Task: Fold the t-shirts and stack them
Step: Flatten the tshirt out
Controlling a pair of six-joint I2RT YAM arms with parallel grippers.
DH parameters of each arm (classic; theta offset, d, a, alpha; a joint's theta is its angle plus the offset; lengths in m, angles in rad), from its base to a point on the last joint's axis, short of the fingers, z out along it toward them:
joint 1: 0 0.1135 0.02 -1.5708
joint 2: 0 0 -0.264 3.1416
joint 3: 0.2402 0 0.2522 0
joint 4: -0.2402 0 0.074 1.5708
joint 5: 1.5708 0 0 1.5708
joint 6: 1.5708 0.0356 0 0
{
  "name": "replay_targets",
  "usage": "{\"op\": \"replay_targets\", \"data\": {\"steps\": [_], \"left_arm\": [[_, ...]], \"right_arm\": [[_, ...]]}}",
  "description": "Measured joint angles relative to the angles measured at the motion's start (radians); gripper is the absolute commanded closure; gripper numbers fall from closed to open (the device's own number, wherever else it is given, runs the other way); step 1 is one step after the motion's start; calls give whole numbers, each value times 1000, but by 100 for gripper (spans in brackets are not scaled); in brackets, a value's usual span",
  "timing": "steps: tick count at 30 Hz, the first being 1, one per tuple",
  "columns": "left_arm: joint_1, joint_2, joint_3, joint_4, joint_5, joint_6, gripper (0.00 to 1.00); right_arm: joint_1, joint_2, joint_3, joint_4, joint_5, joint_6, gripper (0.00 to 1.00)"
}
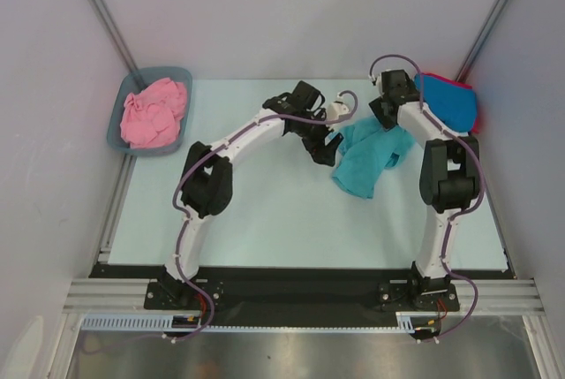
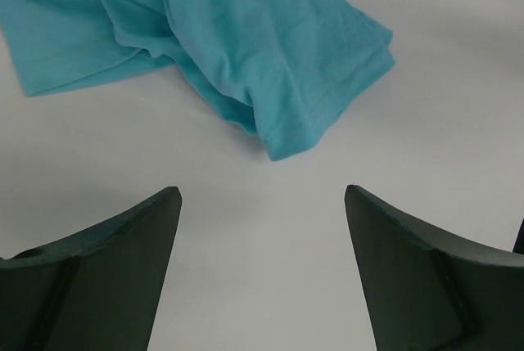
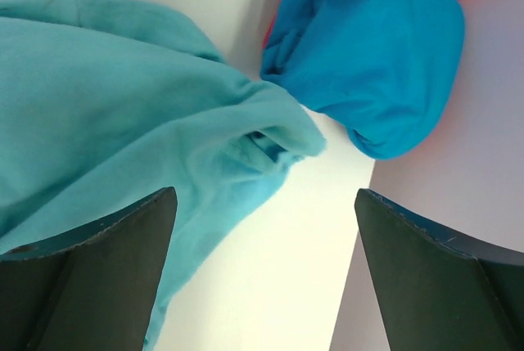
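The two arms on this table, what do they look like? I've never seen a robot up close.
The left arm and right arm match: slim white tubes joined by chunky black joints, each with a purple cable looping alongside. Each ends in a black tool. The left tool and right tool each have two dark, smooth, wedge-shaped fingers tapering to blunt tips.

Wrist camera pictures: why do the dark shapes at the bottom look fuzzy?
Left wrist: those are its own fingers, probably too near the lens, so soft-edged; the teal t-shirt is sharp. Right wrist: same with its fingers, and the table glares white-yellow.
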Motion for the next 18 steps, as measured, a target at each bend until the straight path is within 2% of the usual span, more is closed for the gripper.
{"op": "replay_targets", "data": {"steps": [8, 18], "left_arm": [[-5, 94, 9, 3, 86, -34, 14], [-46, 175, 32, 5, 132, -51, 13]], "right_arm": [[-32, -98, -2, -11, -4, 31, 4], [-24, -142, -33, -20, -11, 48, 4]]}}
